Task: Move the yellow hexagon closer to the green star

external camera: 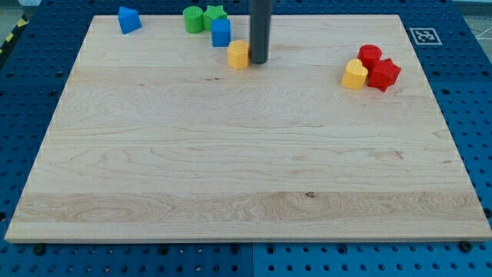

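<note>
The yellow hexagon (238,55) sits on the wooden board near the view's top, left of centre. My tip (259,61) stands right against its right side. The green star (215,15) lies at the top edge, up and to the left of the hexagon. A blue block (221,32) stands between the star and the hexagon, just up-left of the hexagon. A green round block (194,19) sits to the left of the star, touching it.
A blue block (129,19) lies at the top left. At the view's right a yellow heart (354,75), a red round block (370,55) and a red star (383,74) sit in a tight cluster. The board's edge (246,240) runs along the bottom.
</note>
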